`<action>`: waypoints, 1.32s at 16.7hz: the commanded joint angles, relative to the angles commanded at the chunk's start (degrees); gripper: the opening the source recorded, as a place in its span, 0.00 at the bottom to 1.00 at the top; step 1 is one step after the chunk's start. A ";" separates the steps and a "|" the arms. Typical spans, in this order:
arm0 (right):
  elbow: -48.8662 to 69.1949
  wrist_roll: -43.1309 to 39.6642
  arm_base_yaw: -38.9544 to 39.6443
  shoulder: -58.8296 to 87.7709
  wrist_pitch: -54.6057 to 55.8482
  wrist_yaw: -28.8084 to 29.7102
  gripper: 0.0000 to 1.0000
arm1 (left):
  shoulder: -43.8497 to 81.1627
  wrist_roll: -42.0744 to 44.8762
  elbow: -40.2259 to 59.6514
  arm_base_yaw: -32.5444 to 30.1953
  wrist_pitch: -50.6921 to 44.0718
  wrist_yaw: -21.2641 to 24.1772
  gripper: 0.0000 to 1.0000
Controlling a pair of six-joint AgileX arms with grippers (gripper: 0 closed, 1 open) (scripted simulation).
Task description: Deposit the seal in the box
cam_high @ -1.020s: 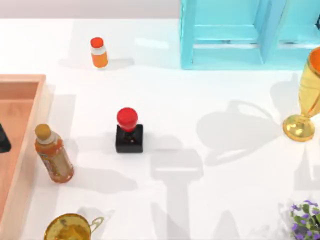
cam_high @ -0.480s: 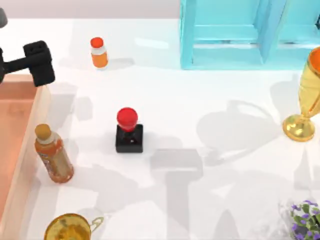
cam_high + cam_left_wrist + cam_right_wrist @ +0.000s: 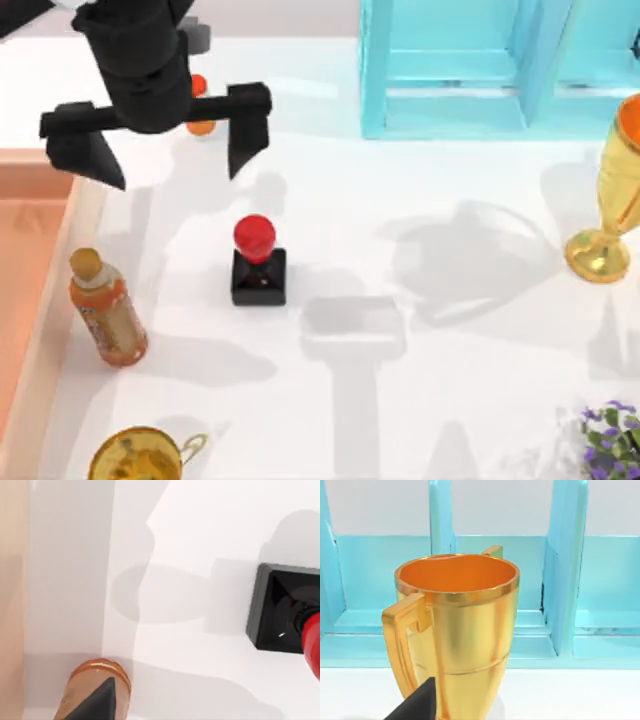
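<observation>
Hovering wide-open left gripper (image 3: 160, 140) toward tabletop's far-left corner, beyond upright seal (image 3: 258, 261); likely light, rigid, top-heavy: gripping matte black base, not glossy knob.

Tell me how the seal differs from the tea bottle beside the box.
The seal is short, with a red knob on a black cube base; the tea bottle is taller, amber, with a tan cap. The seal stands mid-table; the bottle stands against the box wall. Both are upright and ungripped.

seal (image 3: 258, 262) mid-table. Relative to it: box (image 3: 40, 300) far left, tea bottle (image 3: 106, 310) between them, cabinet (image 3: 500, 70) behind-right, trophy (image 3: 610, 200) far right.
</observation>
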 joint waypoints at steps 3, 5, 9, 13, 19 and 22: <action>0.00 0.00 0.00 0.00 0.00 0.00 1.00 | 6.67 -0.54 8.62 -4.21 -5.70 1.13 1.00; 0.00 0.00 0.00 0.00 0.00 0.00 1.00 | 9.52 -0.78 12.38 -6.09 -8.22 1.66 1.00; 0.00 0.00 0.00 0.00 0.00 0.00 1.00 | 11.22 -0.92 14.66 -7.25 -9.74 2.01 1.00; 0.00 0.00 0.00 0.00 0.00 0.00 1.00 | 11.05 -0.90 14.53 -6.97 -9.61 1.96 1.00; 0.00 0.00 0.00 0.00 0.00 0.00 1.00 | 11.83 -0.72 5.77 -7.05 -0.18 2.02 1.00; 0.00 0.00 0.00 0.00 0.00 0.00 1.00 | 12.64 -0.72 -1.49 -7.06 8.25 2.03 1.00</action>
